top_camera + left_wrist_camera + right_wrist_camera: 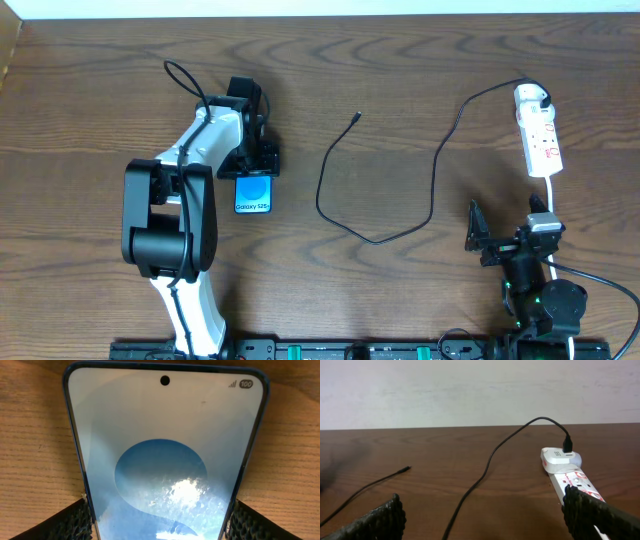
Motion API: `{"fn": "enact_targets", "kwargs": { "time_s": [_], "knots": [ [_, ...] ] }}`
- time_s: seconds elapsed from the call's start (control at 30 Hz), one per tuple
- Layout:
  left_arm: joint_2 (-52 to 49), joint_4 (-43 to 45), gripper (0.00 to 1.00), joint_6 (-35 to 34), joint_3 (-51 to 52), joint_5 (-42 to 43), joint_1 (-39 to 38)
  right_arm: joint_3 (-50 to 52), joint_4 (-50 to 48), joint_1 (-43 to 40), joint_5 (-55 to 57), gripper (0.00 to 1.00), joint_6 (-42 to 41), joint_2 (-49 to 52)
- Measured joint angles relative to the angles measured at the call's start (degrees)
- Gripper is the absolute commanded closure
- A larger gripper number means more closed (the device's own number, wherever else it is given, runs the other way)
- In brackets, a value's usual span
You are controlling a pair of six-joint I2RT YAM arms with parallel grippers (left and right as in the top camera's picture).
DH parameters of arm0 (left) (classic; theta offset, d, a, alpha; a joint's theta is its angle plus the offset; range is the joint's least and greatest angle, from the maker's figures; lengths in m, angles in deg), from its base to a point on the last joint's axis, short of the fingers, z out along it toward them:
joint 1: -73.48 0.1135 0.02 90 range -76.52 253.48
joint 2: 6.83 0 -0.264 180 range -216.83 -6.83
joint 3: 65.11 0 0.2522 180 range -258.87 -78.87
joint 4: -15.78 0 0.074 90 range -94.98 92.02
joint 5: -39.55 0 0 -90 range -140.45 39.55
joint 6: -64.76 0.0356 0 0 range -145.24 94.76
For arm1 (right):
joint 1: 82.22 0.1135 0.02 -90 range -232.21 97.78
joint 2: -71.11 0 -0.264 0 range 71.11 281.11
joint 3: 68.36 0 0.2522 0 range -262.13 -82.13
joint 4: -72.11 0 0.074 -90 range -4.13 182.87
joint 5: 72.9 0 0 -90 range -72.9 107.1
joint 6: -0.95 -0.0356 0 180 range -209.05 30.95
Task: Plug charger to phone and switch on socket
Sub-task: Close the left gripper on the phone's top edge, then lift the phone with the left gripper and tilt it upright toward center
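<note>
Phone (165,455) lies flat on the table (100,80), screen up. My left gripper (161,517) is clamped across its long edges, apparently to steady it for plugging. My right gripper (482,515) is spread wide and empty, short of the socket (541,140). The charger (375,241) has its adapter (560,457) seated there, and its plug tip (357,117) lies free mid-table.

Overhead, we look straight down on the whole bench (400,60). The left wrist view sits close over the phone (165,435), inside the left gripper (160,517). The right wrist view looks low and level at the socket (572,480), ahead and right of the right gripper (485,520).
</note>
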Motion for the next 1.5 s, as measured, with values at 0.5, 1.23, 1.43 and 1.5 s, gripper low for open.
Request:
{"fn": "enact_targets", "kwargs": {
  "time_s": [0.5,1.23,1.43,1.5],
  "knots": [
    [-0.46,-1.18,0.26,0.0,-1.14,0.07,0.0,0.0,0.0,0.0,-0.02,0.01,0.0,0.0],
    [6.88,-2.49,0.26,-1.53,-0.98,5.49,0.02,0.0,0.0,0.0,-0.02,0.01,0.0,0.0],
    [6.88,-2.95,0.26,-2.19,-0.98,13.11,0.0,0.0,0.0,0.0,-0.02,0.01,0.0,0.0],
    [6.88,-3.26,0.26,-3.56,-0.98,15.13,0.0,0.0,0.0,0.0,0.0,0.01,0.0,0.0]
  ]
}}
